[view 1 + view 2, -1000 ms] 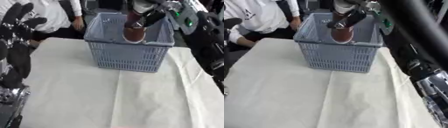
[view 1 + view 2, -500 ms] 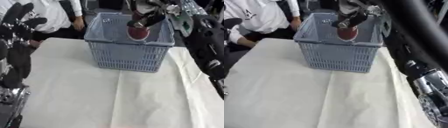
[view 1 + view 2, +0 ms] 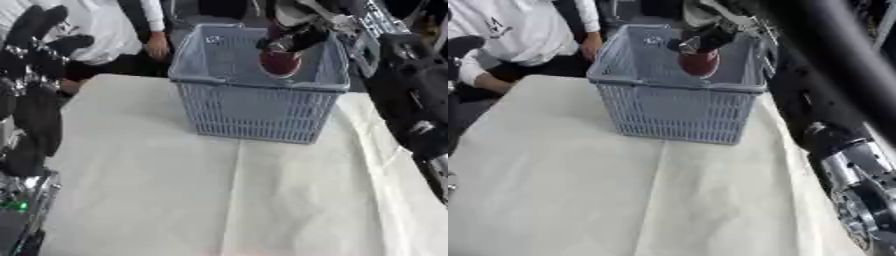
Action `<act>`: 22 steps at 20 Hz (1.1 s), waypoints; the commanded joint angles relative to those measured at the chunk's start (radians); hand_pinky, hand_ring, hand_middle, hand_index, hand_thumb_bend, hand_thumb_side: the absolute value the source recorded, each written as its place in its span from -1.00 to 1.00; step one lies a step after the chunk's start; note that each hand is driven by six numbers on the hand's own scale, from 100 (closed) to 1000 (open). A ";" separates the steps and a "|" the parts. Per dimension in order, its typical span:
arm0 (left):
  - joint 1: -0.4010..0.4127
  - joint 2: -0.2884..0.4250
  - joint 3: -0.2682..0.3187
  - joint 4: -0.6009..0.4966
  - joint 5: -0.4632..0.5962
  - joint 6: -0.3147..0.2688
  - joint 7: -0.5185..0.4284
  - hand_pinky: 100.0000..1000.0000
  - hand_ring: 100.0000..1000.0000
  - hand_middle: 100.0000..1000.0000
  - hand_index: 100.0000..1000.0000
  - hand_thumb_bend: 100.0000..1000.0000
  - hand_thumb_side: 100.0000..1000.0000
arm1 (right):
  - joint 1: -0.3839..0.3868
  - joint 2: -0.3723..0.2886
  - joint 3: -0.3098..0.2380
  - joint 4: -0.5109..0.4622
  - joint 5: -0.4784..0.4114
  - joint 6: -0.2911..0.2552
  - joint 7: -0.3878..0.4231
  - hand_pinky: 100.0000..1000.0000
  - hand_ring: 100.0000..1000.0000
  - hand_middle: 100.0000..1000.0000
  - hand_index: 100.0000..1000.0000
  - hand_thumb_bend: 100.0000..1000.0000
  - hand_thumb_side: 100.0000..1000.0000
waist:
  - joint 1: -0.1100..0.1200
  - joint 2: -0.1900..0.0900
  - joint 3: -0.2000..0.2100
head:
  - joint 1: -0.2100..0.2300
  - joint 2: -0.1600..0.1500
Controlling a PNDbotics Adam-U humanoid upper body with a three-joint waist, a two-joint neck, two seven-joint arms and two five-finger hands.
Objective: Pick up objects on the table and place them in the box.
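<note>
A grey-blue slatted plastic basket stands at the far middle of the cloth-covered table. Over its open top my right hand reaches in from the upper right, fingers curled round a dark red rounded object that hangs just inside the basket's far right part. The object's lower part shows above the basket's rim in the right eye view. My left hand stands at the left edge, fingers up and relaxed, holding nothing.
A cream cloth with a fold line down its middle covers the table. My right arm fills the right side. A person sits to the left of the basket at the far edge.
My right hand has tipped the red object and lowered it slightly further back inside the basket. The camera has shifted a little. The left hand has not moved.
</note>
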 commanded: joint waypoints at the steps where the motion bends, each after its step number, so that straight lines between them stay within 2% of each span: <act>1: -0.014 0.008 0.005 -0.017 0.003 -0.002 -0.001 0.83 0.42 0.80 1.00 -0.20 1.00 | -0.045 -0.010 -0.027 0.002 0.027 0.029 -0.014 -1.00 -1.00 -1.00 -0.98 -0.02 -1.00 | 0.002 -0.007 0.002 | 0.012 -0.019; 14: -0.038 -0.003 0.002 -0.017 0.010 0.000 -0.004 0.83 0.42 0.80 1.00 -0.23 1.00 | -0.062 -0.002 -0.085 0.048 0.121 0.117 -0.041 -1.00 -1.00 -1.00 -0.97 -0.02 -1.00 | -0.003 0.010 0.024 | 0.012 -0.054; 17: -0.047 -0.006 0.001 -0.017 0.013 0.000 -0.005 0.83 0.42 0.80 1.00 -0.23 1.00 | -0.061 0.000 -0.092 0.051 0.148 0.149 -0.045 -1.00 -1.00 -1.00 -0.89 0.00 -1.00 | -0.005 0.014 0.032 | 0.013 -0.059; 18: -0.048 -0.006 0.001 -0.017 0.014 0.001 -0.006 0.83 0.42 0.80 1.00 -0.23 1.00 | -0.061 0.001 -0.092 0.049 0.167 0.164 -0.046 -1.00 -1.00 -0.89 -0.74 0.07 -1.00 | -0.006 0.015 0.033 | 0.013 -0.059; 19: -0.050 -0.007 0.001 -0.017 0.014 0.001 -0.006 0.83 0.42 0.80 1.00 -0.23 1.00 | -0.060 0.001 -0.088 0.049 0.193 0.179 -0.045 -1.00 -0.94 -0.54 -0.44 0.06 -1.00 | -0.007 0.016 0.035 | 0.013 -0.060; 20: -0.051 -0.007 0.001 -0.017 0.015 0.001 -0.007 0.83 0.42 0.80 1.00 -0.23 1.00 | -0.060 0.003 -0.088 0.048 0.220 0.190 -0.047 -1.00 -1.00 -0.62 -0.51 0.06 -1.00 | -0.007 0.017 0.036 | 0.013 -0.060; 21: -0.052 -0.008 0.001 -0.017 0.015 0.001 -0.007 0.83 0.42 0.80 1.00 -0.23 1.00 | -0.058 0.004 -0.086 0.053 0.247 0.199 -0.044 -0.79 -0.18 0.16 0.19 -0.18 -0.45 | -0.007 0.018 0.038 | 0.014 -0.060; 22: -0.054 -0.008 0.001 -0.017 0.016 0.001 -0.007 0.83 0.42 0.80 1.00 -0.23 1.00 | -0.056 0.005 -0.088 0.058 0.271 0.207 -0.040 -0.50 0.07 0.40 0.35 -0.30 -0.28 | -0.008 0.019 0.040 | 0.015 -0.059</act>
